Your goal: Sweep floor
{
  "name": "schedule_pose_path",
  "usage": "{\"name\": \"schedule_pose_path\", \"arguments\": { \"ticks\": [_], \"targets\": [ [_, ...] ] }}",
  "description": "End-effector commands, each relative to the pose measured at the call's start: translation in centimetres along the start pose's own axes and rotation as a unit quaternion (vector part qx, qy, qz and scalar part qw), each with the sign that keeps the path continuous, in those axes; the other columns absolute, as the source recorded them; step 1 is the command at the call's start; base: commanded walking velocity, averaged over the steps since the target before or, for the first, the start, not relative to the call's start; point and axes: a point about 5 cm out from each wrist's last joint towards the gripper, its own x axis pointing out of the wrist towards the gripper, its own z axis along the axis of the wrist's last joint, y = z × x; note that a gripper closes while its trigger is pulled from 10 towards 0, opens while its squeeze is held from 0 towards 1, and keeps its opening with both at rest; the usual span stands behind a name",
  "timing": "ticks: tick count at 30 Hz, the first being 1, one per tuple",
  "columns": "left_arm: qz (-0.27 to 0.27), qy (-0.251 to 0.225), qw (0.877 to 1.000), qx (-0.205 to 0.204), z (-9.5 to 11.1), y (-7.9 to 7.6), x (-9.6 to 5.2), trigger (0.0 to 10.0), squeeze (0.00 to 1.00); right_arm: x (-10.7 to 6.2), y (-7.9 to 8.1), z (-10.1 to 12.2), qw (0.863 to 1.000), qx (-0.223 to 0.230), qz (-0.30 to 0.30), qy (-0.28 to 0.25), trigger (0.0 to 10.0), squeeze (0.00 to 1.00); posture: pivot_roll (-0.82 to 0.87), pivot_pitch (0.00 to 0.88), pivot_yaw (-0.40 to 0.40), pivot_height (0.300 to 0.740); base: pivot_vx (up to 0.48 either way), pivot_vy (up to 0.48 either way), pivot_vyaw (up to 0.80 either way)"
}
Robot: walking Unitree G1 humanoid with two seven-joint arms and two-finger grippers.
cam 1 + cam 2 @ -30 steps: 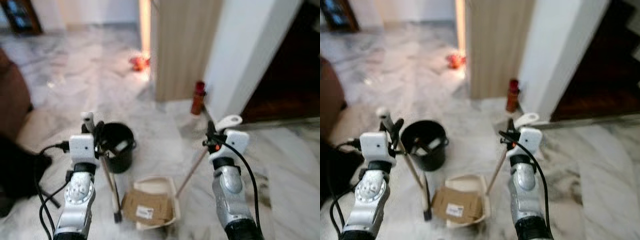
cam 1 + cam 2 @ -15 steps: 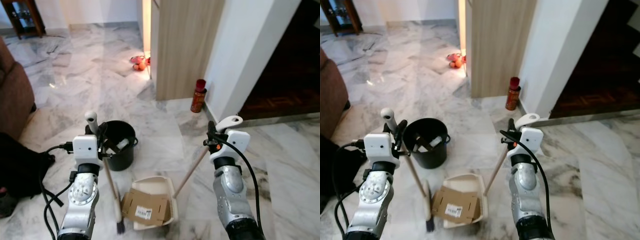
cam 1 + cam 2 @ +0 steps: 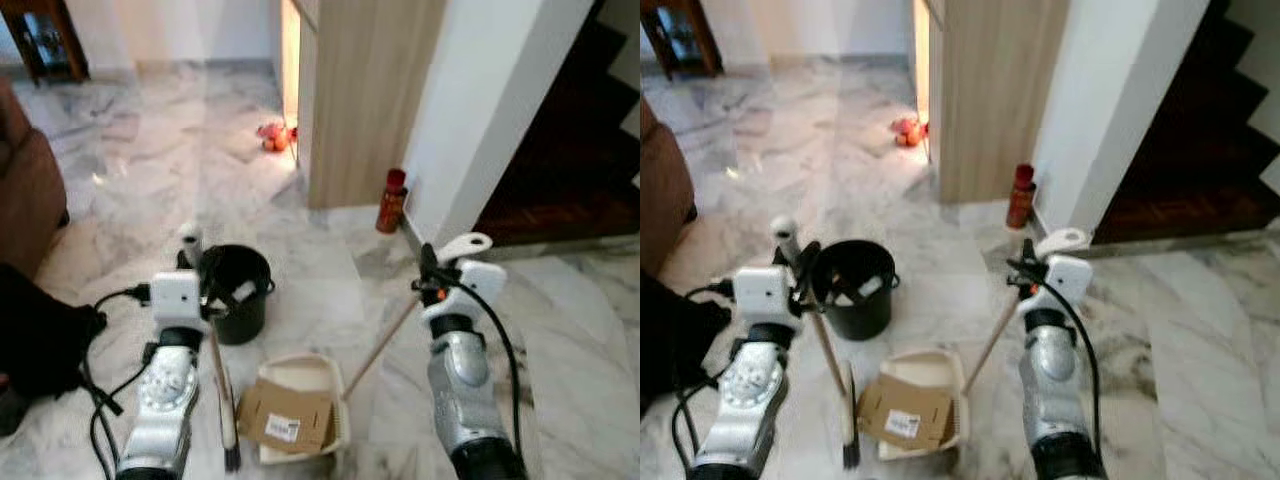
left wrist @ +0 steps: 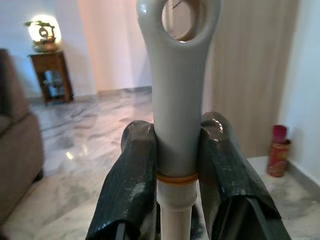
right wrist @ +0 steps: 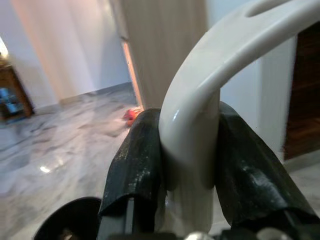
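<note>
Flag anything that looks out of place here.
A flat piece of cardboard lies in the dustpan, overhanging its rim, too big for it. Small red things sit loose on the floor by the wooden panel.

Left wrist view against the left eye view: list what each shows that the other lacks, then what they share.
Left wrist view alone: the left pincer's fingers clamping the broom handle just under its hanging hole, and a lit wooden side table.

Left eye view alone: the dustpan holding cardboard, the black bucket, and the right pincer on the dustpan's handle.

Both: the broom, the marble floor, the red can.
</note>
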Motion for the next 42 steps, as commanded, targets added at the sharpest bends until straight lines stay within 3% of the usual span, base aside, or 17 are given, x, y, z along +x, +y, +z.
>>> {"name": "schedule_pose_path", "arguments": {
  "ticks": [1, 42],
  "targets": [
    [-0.009, -0.025, 1.000, -0.004, 1.01, -0.46, 0.42, 10.0, 0.00, 0.35, -0.15, 0.62, 1.000, 0.012, -0.007, -0.015, 10.0, 0.00, 0.01, 0.034, -0.020, 0.740, 0.000, 0.251, 0.00],
    [0.001, -0.025, 1.000, -0.003, 1.13, -0.32, 0.52, 10.0, 0.00, 0.66, -0.05, 0.95, 1.000, 0.013, -0.006, -0.018, 10.0, 0.00, 0.03, 0.066, -0.035, 0.740, 0.000, 0.252, 0.00]
  ]
}}
